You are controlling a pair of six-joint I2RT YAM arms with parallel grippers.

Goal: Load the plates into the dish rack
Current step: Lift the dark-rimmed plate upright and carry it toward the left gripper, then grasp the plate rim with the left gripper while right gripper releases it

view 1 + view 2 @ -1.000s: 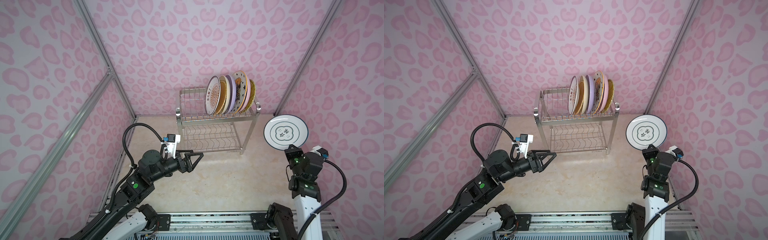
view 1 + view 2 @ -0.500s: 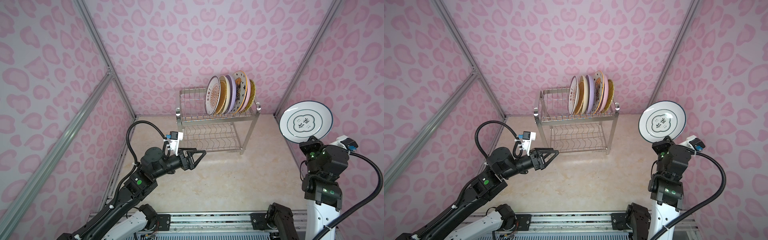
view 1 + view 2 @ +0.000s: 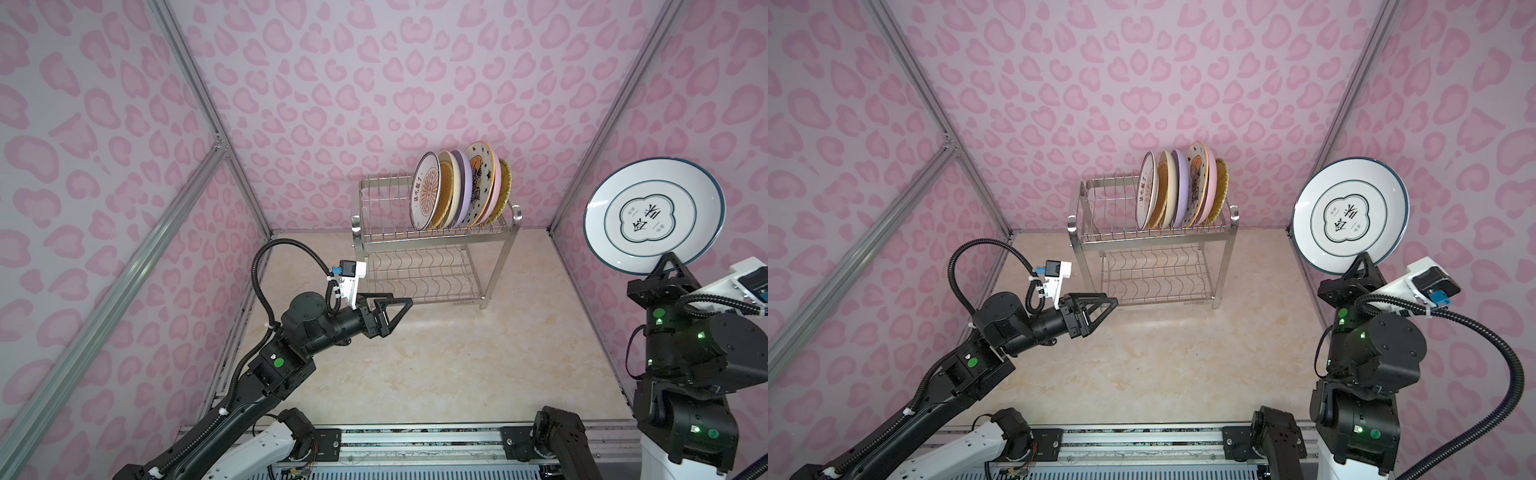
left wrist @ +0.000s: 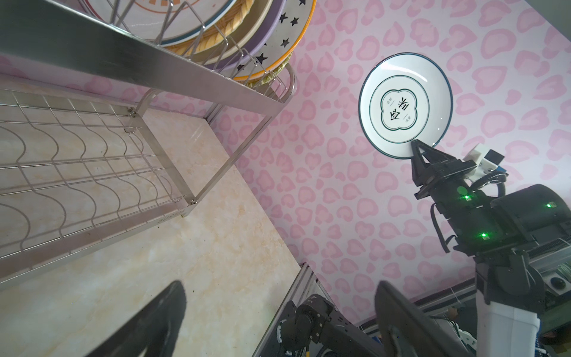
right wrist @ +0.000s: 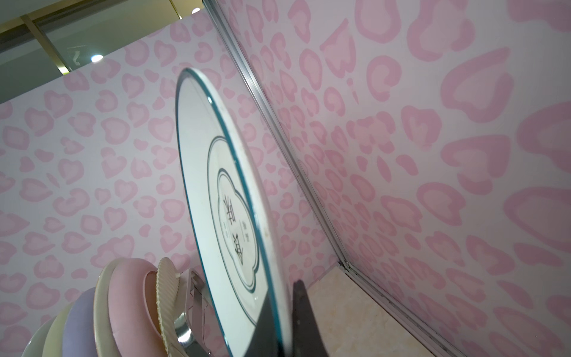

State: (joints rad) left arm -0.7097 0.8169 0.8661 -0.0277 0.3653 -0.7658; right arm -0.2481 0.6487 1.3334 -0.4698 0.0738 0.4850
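Note:
The steel dish rack (image 3: 436,243) (image 3: 1154,243) stands at the back of the floor. Several plates (image 3: 457,187) (image 3: 1177,187) stand upright in the right half of its top tier. My right gripper (image 3: 667,259) (image 3: 1364,259) (image 5: 282,295) is shut on the lower rim of a white dark-rimmed printed plate (image 3: 654,214) (image 3: 1350,214) (image 4: 404,103) (image 5: 216,185). It holds the plate upright, high at the right, away from the rack. My left gripper (image 3: 405,300) (image 3: 1113,300) (image 4: 281,290) is open and holds nothing, well above the floor beside the rack's front left leg.
Pink patterned walls with aluminium posts (image 3: 582,166) close in the marble floor (image 3: 436,365) on three sides. A metal rail (image 3: 415,440) carrying both arm bases runs along the front. The rack's lower tier (image 3: 419,270) is wavy wire.
My right arm has lifted the printed plate higher and further right. My left gripper has barely shifted near the rack and stays open.

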